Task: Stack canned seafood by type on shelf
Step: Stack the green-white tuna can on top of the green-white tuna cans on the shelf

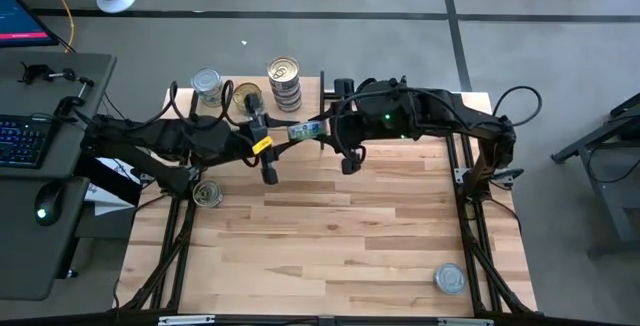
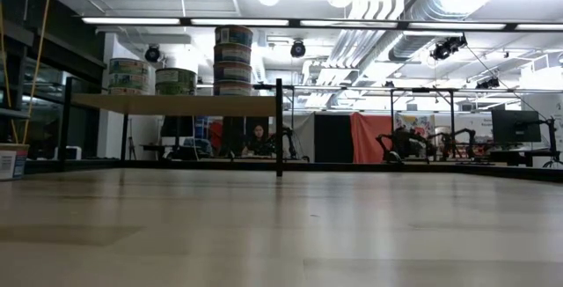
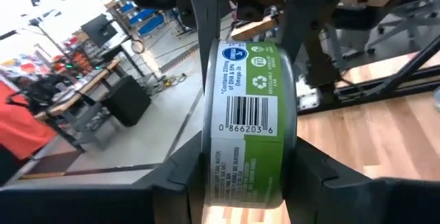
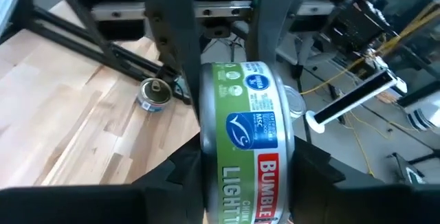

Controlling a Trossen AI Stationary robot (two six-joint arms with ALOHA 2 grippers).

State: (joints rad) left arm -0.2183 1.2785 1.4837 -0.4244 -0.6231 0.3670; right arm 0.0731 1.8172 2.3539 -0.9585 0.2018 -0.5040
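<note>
Green-label tin (image 3: 251,121): fills both wrist views, lying on its side just in front of the shelf's right front corner, clamped from opposite sides by both claws. A barcode and recycling marks show on one side of its label, a blue fish logo and red brand block on the other.
Left claw (image 3: 247,163): reaches in from the shelf's left and is closed on the green-label tin, a dark finger pressed against each flat end.
Loose tin (image 1: 208,194): upright on the surface (image 1: 350,236), in front of the shelf's left end and apart from it, beside the left arm.
Shelf (image 1: 312,98): small light-wood board on thin black uprights at the back edge of the surface.
Silver-topped tins (image 1: 207,84): at the shelf's left end; the low view shows two stacked.
Gold-topped tin (image 1: 247,97): on the shelf, just to the right of the silver-topped tins.
Tall stack (image 1: 284,76): several tins piled on the shelf's right half, the highest pile there.
Right claw (image 4: 244,162): comes from the shelf's right and grips the same green-label tin, its fingers set against the tin's ends.
Far tin (image 1: 450,279): upright and alone on the surface, well apart from the shelf, at the corner diagonally opposite it.
</note>
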